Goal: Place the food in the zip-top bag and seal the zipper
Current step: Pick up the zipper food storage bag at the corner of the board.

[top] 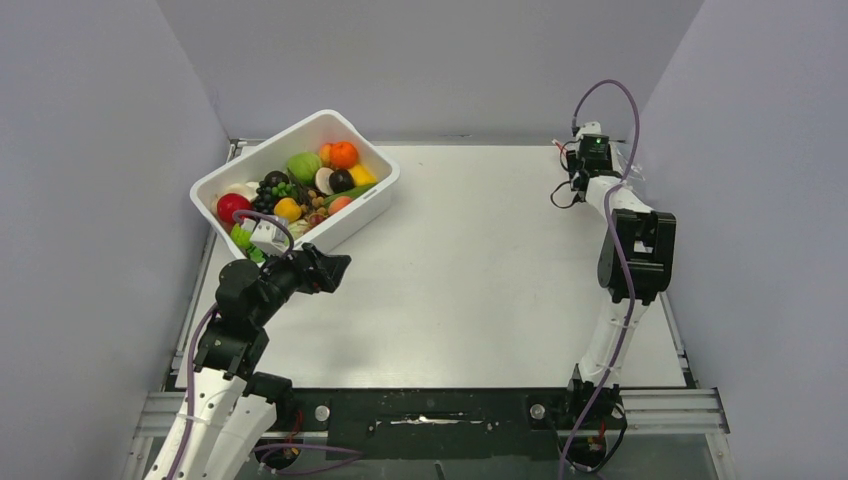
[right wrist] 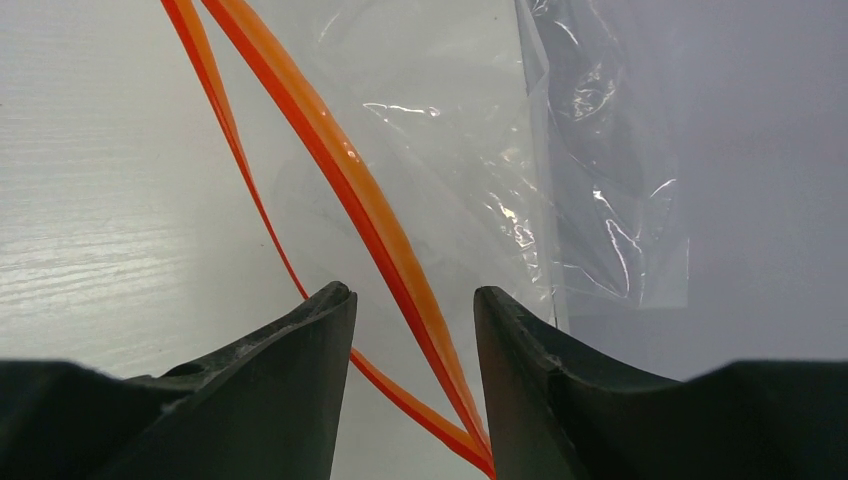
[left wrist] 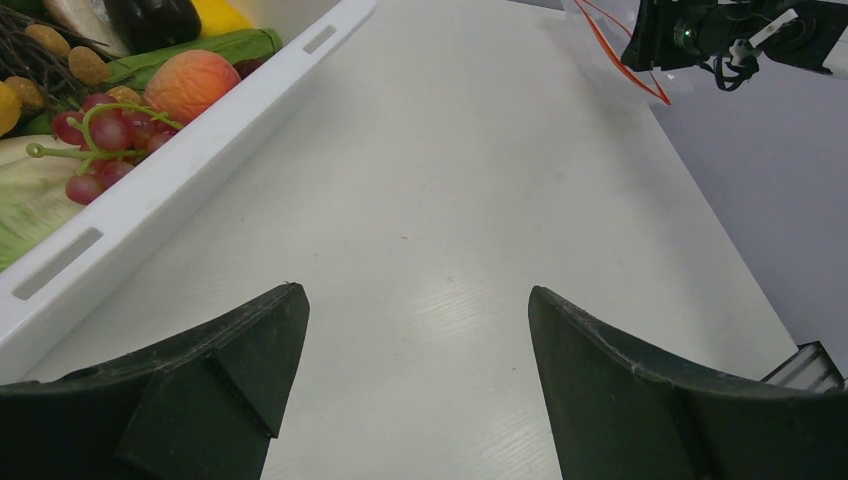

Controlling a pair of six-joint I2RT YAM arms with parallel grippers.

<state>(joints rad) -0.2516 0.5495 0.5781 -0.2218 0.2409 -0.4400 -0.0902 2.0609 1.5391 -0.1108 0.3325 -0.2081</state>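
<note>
The zip-top bag (right wrist: 470,170) lies clear and crinkly at the table's far right, its far side riding up the wall. Its orange zipper (right wrist: 345,175) splits into two strips that part toward the far end, so the mouth gapes. My right gripper (right wrist: 412,292) is open around the thicker strip, near where the two join, with a gap on each side. The food (top: 300,185) is heaped in a white bin (top: 372,203) at the far left. My left gripper (left wrist: 417,290) is wide open over bare table beside the bin, holding nothing.
A peach (left wrist: 190,82) and red grapes (left wrist: 105,140) lie against the bin's near wall (left wrist: 200,170). In the left wrist view the right gripper (left wrist: 720,30) and a loop of the zipper (left wrist: 622,62) show at the far right. Grey walls enclose the table.
</note>
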